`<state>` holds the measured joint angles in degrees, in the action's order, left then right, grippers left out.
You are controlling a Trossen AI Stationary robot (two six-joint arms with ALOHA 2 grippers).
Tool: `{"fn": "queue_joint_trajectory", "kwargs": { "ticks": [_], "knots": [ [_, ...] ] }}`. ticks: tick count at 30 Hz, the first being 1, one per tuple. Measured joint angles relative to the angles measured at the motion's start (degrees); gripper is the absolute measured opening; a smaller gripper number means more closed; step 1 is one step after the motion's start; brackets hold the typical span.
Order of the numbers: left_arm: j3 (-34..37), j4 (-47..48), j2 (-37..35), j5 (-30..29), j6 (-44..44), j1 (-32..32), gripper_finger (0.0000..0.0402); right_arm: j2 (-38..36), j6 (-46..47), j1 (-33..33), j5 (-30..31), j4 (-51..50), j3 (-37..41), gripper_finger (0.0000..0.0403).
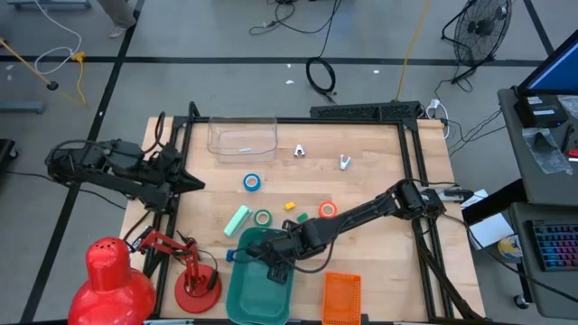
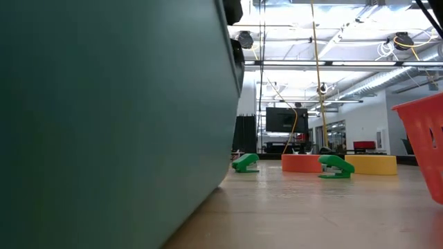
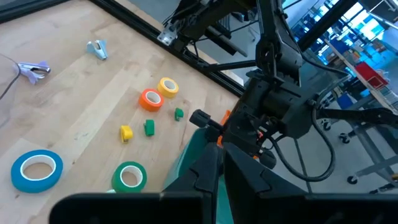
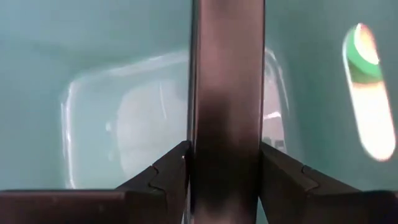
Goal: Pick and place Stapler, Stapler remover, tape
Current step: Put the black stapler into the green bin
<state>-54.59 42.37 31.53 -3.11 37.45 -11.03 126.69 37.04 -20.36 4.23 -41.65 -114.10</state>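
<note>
Gripping stapler [image 4: 227,93] | between right fingers [image 4: 163,174] | over teal bin [image 1: 262,293]

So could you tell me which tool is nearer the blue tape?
The left tool, just left of the blue tape. The right tool is farther, over the teal bin.

Right arm stretched from the table's right edge toward the near edge, right tool [image 1: 276,268] pointing down, fingers [image 4: 163,174] clamping a dark bar. Left arm folded at the left edge, left tool [image 1: 188,183] closed, level above the table.
</note>
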Motion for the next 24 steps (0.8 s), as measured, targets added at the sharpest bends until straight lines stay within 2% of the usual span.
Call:
{"fn": "queue_joint_trajectory", "kwargs": {
  "ticks": [8,14,20,24],
  "knots": [
    [0.0,0.0,0.0,0.0,0.1,0.0,0.0026,0.0,-0.1,0.4,-1.5,5.3,0.0,0.0147],
    [0.0,0.0,0.0,0.0,0.1,0.0,0.0026,0.0,-0.4,0.7,-1.3,4.6,0.0,0.0154],
    [0.0,0.0,0.0,0.0,0.0,0.0,0.0026,0.0,-3.8,0.6,-2.2,3.7,0.0,0.013],
    [0.0,0.0,0.0,-0.1,-0.1,0.0,0.0026,0.0,-6.2,0.7,-3.8,3.2,0.0,0.0132]
  ]
}}
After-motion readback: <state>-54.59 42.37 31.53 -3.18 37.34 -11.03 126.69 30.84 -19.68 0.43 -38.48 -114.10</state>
